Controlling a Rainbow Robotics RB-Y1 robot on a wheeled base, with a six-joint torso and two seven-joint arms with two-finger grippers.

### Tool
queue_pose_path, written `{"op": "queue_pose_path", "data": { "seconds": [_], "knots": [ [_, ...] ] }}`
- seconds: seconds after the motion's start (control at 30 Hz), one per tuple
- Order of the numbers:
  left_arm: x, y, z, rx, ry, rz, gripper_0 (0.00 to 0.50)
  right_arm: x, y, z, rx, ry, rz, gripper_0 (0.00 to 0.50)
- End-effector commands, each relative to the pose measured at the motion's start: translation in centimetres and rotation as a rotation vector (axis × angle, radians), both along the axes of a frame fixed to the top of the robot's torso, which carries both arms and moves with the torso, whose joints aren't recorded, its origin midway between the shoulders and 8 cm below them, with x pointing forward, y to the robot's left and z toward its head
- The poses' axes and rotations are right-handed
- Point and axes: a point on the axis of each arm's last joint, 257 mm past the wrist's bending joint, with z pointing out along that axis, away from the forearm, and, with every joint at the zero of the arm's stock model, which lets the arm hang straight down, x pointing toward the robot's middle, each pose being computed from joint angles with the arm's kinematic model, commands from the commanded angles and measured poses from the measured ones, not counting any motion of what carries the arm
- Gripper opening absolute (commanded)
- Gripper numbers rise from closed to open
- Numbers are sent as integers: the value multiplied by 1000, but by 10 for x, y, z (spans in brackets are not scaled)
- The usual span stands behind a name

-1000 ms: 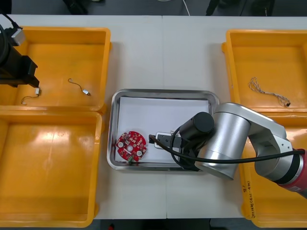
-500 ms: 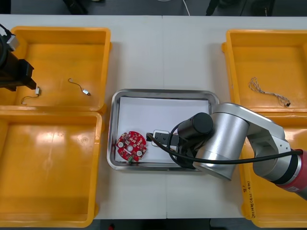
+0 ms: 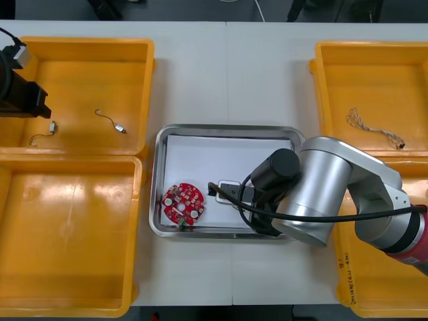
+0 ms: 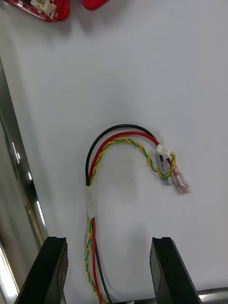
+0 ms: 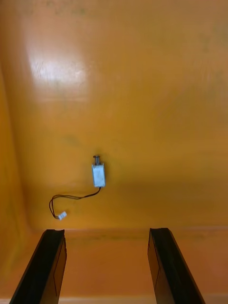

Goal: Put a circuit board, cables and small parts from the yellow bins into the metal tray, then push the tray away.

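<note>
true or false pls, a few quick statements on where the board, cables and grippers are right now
1. The circuit board lies in the metal tray. True.
2. The right gripper is shut on the red and yellow cable. False: it is open, and the cable lies loose on the tray's white floor.
3. The left gripper hovers over the tray. False: it is open above a small metal part in the far left yellow bin.
4. A twisted cable lies in the far right yellow bin. True.
</note>
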Motion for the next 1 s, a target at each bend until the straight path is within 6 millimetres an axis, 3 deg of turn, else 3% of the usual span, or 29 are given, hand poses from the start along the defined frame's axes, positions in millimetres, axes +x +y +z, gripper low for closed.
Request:
{"op": "queue_pose_path", "data": {
  "seconds": [0.03,0.27,0.53,0.83,1.0],
  "knots": [
    [27,-11,27,19,-92,-25,500,7,16,43,44,-31,9,500],
    [39,-14,10,6,-107,-25,500,7,10,72,44,13,-19,500],
    [38,-15,-5,15,-80,-28,500,10,-8,109,49,45,-100,500],
    [40,-15,-22,35,-64,-35,500,15,-16,145,175,23,-290,500],
    [43,-15,-28,35,-66,-33,500,21,-31,163,267,7,-446,500]
  ]
}}
